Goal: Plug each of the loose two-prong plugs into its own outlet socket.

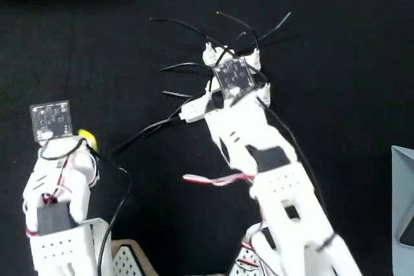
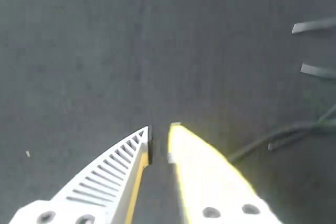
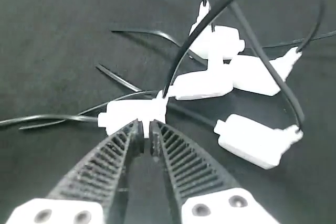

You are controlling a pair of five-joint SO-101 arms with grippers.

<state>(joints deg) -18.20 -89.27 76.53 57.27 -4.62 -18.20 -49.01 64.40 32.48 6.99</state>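
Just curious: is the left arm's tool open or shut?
Shut: on the left tool the fingers nearly touch, nothing between them.

Plugs [image 1: 209,54] mostly under the right arm [image 1: 278,185].

The right gripper [image 3: 145,129] has its black ribbed fingers [image 3: 113,156] drawn almost together, with the tips just in front of the near edge of a white plug [image 3: 131,114]. Four more white connectors [image 3: 254,140] lie clustered just beyond it on the black cloth [image 3: 52,35]. Thin black wires [image 3: 131,34] trail from and across them.
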